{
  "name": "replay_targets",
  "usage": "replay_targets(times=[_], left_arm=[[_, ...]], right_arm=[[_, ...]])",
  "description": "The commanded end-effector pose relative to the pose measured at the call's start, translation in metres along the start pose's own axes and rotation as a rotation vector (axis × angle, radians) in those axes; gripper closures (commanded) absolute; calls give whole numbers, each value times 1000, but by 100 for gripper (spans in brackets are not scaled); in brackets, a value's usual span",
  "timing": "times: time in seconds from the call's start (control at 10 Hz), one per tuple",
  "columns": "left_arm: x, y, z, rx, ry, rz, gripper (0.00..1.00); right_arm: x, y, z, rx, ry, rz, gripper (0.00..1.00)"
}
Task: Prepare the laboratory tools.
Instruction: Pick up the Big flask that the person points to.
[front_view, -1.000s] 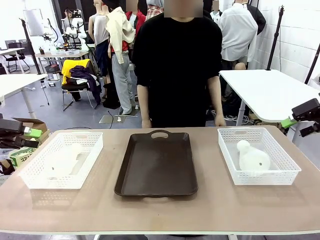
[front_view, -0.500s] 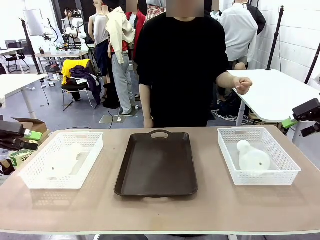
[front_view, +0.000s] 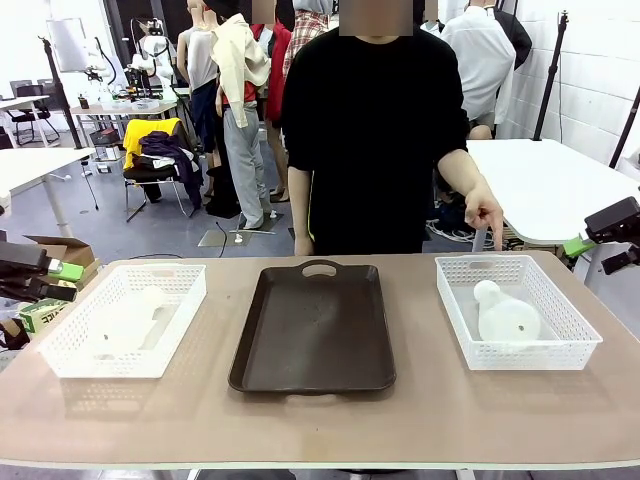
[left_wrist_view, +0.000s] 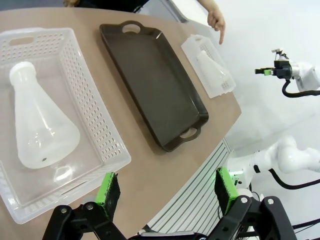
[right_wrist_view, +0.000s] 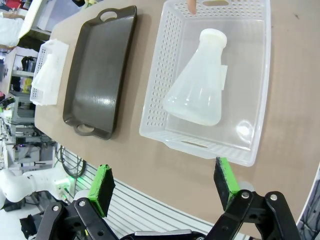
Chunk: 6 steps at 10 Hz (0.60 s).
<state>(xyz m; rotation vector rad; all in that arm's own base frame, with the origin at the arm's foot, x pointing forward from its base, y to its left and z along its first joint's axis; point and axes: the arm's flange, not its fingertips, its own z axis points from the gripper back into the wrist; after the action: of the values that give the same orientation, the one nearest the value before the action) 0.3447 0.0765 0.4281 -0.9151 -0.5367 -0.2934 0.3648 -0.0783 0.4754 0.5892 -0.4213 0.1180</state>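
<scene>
One translucent frosted-white conical flask (left_wrist_view: 41, 131) (right_wrist_view: 197, 92) lies in each white mesh basket (left_wrist_view: 95, 125) (right_wrist_view: 157, 85) at the surface's (front_view: 420, 420) left and right ends; left gripper (left_wrist_view: 166, 192) and right gripper (right_wrist_view: 164, 185) gape open.

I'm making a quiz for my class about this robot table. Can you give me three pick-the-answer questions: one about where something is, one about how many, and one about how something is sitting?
1. Where does the person's hand point?
A) at the basket on the robot's left
B) at the brown tray
C) at the white mesh basket on the robot's right

2. How many conical flasks are on the table?
A) one
B) two
C) four

3. How does the flask in the right basket rest?
A) standing upright
B) lying on its side
C) upside down on its neck

Answers:
1 C: the finger hangs over that basket's far edge.
2 B: one is in that basket, one in the left basket.
3 B: its round base faces sideways, not down.
</scene>
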Motion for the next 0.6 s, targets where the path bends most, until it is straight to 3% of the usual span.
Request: replay_targets(times=[0.0, 0.5], left_arm=[[1, 2, -1, -19, -20, -14, 0], [1, 2, -1, -19, -20, -14, 0]], right_arm=[[0, -1, -1, 22, -5, -1, 0], [0, -1, -1, 22, -5, -1, 0]])
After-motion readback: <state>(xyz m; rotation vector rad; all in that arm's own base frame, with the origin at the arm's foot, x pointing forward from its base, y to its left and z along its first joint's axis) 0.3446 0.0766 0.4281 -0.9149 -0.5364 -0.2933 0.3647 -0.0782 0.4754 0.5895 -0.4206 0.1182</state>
